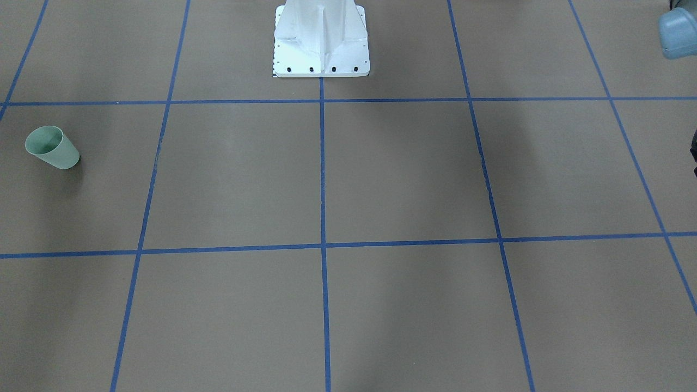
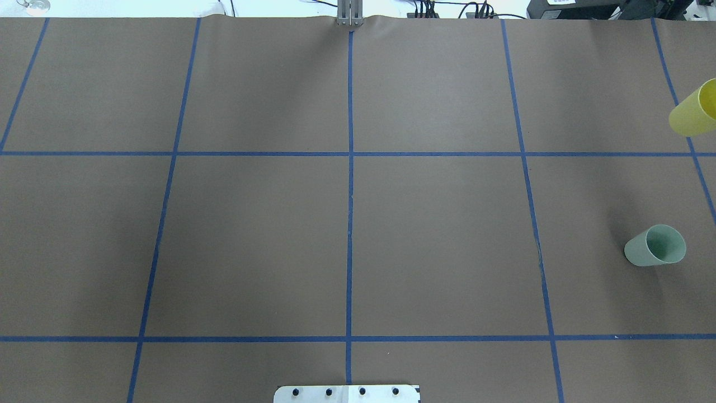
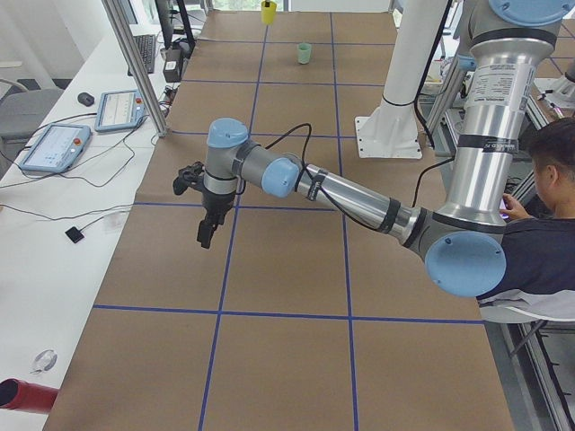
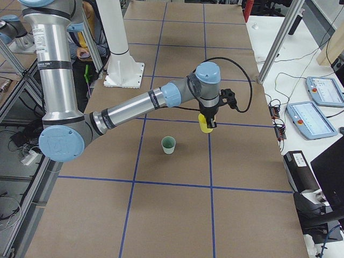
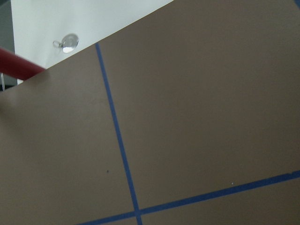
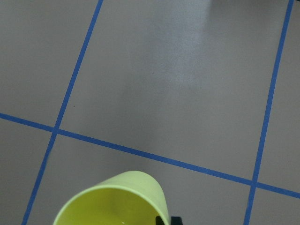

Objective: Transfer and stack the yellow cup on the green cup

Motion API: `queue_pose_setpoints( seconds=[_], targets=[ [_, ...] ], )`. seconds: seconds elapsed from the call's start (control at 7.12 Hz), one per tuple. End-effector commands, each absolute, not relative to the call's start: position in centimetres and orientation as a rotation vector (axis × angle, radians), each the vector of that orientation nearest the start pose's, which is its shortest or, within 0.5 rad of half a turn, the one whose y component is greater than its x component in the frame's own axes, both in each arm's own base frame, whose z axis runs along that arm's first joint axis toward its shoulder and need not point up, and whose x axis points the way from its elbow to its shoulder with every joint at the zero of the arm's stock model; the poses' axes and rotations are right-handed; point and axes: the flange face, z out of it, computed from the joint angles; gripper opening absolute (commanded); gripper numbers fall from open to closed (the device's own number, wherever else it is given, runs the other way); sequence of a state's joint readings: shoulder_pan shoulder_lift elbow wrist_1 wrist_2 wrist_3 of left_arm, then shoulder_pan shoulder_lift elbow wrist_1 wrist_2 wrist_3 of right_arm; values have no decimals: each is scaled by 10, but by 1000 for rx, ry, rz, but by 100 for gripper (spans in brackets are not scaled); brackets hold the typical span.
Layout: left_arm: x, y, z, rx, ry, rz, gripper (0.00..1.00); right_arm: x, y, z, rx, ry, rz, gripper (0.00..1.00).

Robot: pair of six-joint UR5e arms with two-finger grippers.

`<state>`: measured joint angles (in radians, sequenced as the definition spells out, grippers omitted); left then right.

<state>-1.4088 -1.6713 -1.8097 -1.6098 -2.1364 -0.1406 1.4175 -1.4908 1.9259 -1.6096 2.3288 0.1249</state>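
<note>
The yellow cup [image 4: 205, 128] hangs in my right gripper [image 4: 207, 122], lifted above the table. It shows at the right edge of the overhead view [image 2: 693, 112] and fills the bottom of the right wrist view [image 6: 112, 201], with one black fingertip [image 6: 164, 220] against its outer wall. The green cup [image 4: 169, 144] stands upright on the brown table, closer to the robot's side than the yellow cup; it also shows in the overhead view [image 2: 655, 246] and the front-facing view [image 1: 52, 148]. My left gripper [image 3: 207, 232] hovers over the table's far left end; it is open.
The white robot pedestal [image 1: 321, 38] stands at the table's middle edge. Tablets [image 3: 54, 144] and cables lie on the white side bench. A red cylinder [image 3: 22, 395] lies past the table's left end. An operator [image 3: 539, 180] sits by the robot.
</note>
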Motion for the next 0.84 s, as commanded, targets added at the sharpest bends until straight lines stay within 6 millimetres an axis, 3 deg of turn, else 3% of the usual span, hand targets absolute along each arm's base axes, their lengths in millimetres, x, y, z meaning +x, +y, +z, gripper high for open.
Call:
queue_pose_setpoints(
  seconds=[0.0, 0.14, 0.28, 0.56, 0.7],
  targets=[
    [-16, -496, 561, 187, 656, 213, 100, -12, -490, 448, 264, -815, -173, 0],
    [-26, -476, 587, 137, 671, 175, 100, -11, -474, 455, 242, -829, -165, 0],
    [-28, -467, 593, 98, 695, 154, 100, -17, -461, 464, 200, -869, -154, 0],
    [-29, -465, 592, 70, 694, 143, 100, -55, -441, 471, 122, -872, -135, 0],
    [-29, -465, 592, 70, 694, 143, 100, -55, -411, 498, 144, -884, -147, 0]
  ],
)
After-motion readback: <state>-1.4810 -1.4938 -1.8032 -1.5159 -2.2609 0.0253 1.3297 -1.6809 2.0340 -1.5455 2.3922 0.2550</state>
